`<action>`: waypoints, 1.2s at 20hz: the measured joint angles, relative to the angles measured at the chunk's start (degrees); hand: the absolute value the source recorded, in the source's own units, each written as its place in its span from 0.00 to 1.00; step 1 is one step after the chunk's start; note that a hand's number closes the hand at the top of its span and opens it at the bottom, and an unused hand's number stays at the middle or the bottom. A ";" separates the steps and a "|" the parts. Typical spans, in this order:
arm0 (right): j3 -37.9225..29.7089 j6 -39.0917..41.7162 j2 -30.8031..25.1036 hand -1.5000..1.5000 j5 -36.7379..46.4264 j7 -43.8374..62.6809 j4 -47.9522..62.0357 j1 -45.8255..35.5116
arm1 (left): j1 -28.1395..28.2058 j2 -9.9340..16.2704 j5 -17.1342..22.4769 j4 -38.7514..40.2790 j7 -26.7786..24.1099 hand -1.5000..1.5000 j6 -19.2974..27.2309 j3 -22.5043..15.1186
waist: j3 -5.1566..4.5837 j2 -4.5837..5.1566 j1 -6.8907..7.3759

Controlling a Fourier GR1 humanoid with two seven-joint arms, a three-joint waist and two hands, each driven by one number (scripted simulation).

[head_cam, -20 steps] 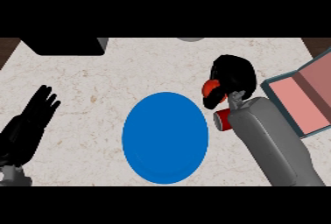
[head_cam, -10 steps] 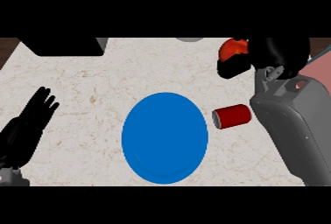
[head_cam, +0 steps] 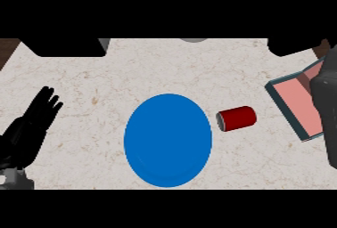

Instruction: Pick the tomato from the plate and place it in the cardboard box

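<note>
Counter point(head_cam: 99, 80) of pale speckled stone fills the frame, and at its centre lies a blue plate point(head_cam: 168, 140) with nothing on it. Just right of the plate, close to its rim but apart from it, a dark red can point(head_cam: 237, 118) lies on its side. At the right edge sits the cardboard box point(head_cam: 294, 104), open, its pink inside showing within grey walls, partly covered by the grey right forearm point(head_cam: 327, 95) that runs up that edge. The right hand itself shows only in part at the top edge, toward the right, so whether its fingers are apart or closed cannot be told. The tomato shows nowhere in the frame. At the lower left the left hand point(head_cam: 30, 127) rests with fingers straight and spread, pointing toward the top of the frame, touching nothing.
</note>
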 measured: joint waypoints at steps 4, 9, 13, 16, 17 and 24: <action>-2.58 1.54 -3.16 1.00 -0.26 -2.98 1.29 2.05 | -0.30 0.14 -0.33 0.40 0.06 0.50 -0.21 0.09 | 0.01 0.06 0.04; -6.02 -2.36 -6.12 1.00 -0.37 -9.68 5.89 5.21 | -1.05 -0.01 -0.15 0.54 0.66 0.50 -0.23 0.32 | 0.03 0.15 0.24; -8.18 -6.61 -7.10 1.00 -0.47 -14.78 9.67 7.43 | -0.74 -0.48 -0.53 0.50 0.18 0.50 -0.23 0.25 | 0.02 0.18 0.32; -9.00 -10.42 -6.60 1.00 -0.18 -18.01 13.55 8.91 | -0.89 -0.51 -0.67 0.66 0.35 0.50 -0.28 0.35 | 0.03 0.20 0.40; -9.45 -11.93 -6.28 1.00 -0.29 -19.07 14.96 9.47 | -0.78 -0.84 -1.04 0.96 -0.45 0.50 -0.28 0.14 | 0.03 0.22 0.42; -13.45 -14.86 -5.23 0.00 -3.46 -23.40 25.99 11.62 | -1.74 -0.47 -0.67 1.51 0.06 0.50 -0.60 0.68 | 0.05 0.30 0.54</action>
